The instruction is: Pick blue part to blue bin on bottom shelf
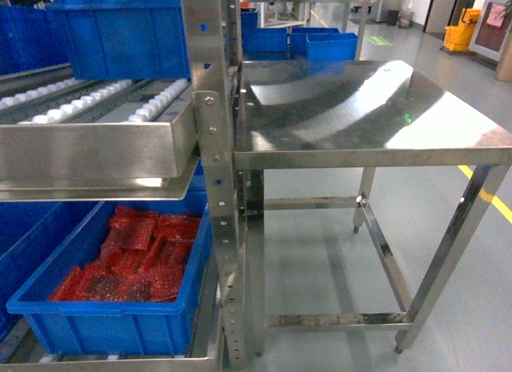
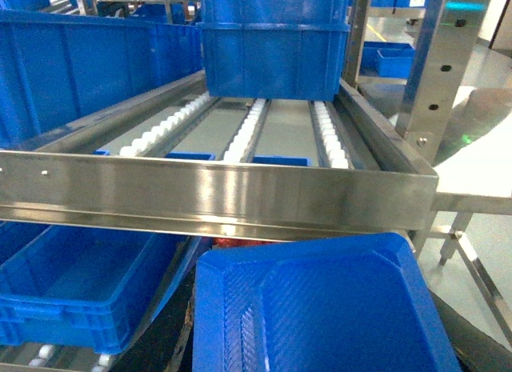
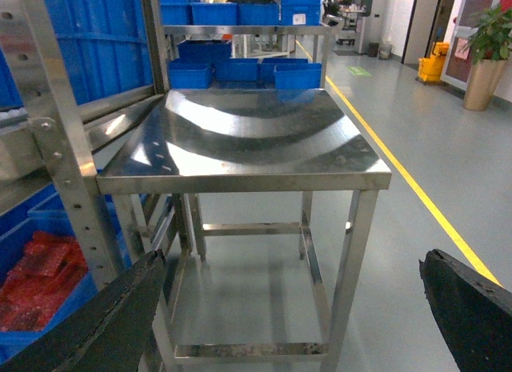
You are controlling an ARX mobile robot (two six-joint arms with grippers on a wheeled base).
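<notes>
Nearest, in the left wrist view, the blue part (image 2: 320, 308) fills the lower right foreground right under the camera. It is a flat moulded piece with a raised rim, a cut corner and a fine ribbed face. The left hand's fingers show in part at both sides, so it seems to be clamped on the part, and being this close suggests it is carried. It is probably light, stiff, thin-walled plastic with a smooth, slightly slippery skin. Best hold is a pinch across the rim at an edge, since the broad face offers nothing to grip. Right hand (image 3: 292, 268) is spread wide with nothing between the dark fingers, hanging in front of the steel desk (image 3: 240, 140), whose top carries nothing. Low on the left sit an empty low bin (image 2: 64, 308) and a bin of red packets (image 1: 104, 316), under the rack tier. Just beyond the part is a raised shelf (image 2: 216, 200), with a flat steel front rail and white roller lanes running away. Below it on the left stands the empty blue bin (image 2: 276, 56), likely the target, well apart from the part. The part has to go in below the rail to get there.
</notes>
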